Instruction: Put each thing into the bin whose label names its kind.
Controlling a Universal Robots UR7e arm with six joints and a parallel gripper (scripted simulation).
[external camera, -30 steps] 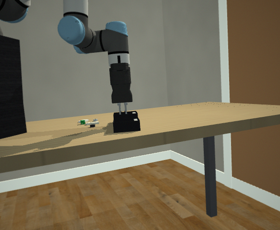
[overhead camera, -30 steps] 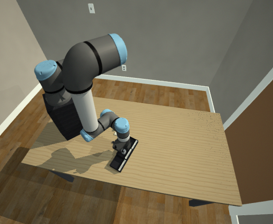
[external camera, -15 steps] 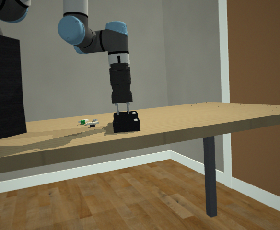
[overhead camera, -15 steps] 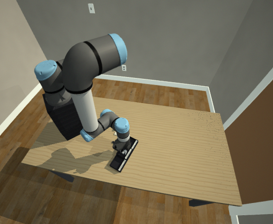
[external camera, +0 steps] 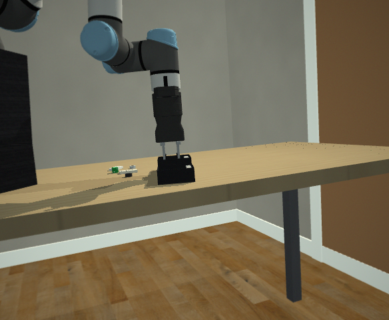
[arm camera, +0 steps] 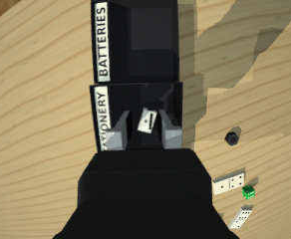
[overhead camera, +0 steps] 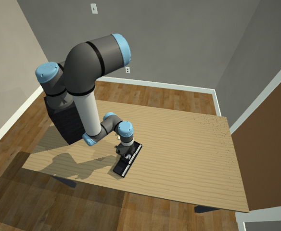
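The stationery bin (arm camera: 118, 97), black with a white label, is the middle one of a joined-looking row. The batteries bin (arm camera: 119, 50) (overhead camera: 119, 168) stands beside it at the front end. My gripper (arm camera: 144, 119) (external camera: 170, 158) is open, its fingers reaching down into the stationery bin. A small pale piece with a dark slot (arm camera: 146, 120), perhaps a sharpener, lies in that bin between the parted fingers. On the table are a black nut (arm camera: 231, 138) (external camera: 128, 175), a domino (arm camera: 228, 183) (external camera: 128, 171), a green die (arm camera: 248, 191) (external camera: 115, 169) and another domino (arm camera: 241, 218).
A third bin (overhead camera: 136, 143) stands at the row's back end; its label is too small to read. A small greyish thing (external camera: 132, 167) shows behind the near domino. The arm's dark pedestal (overhead camera: 66, 124) stands at the left of the table.
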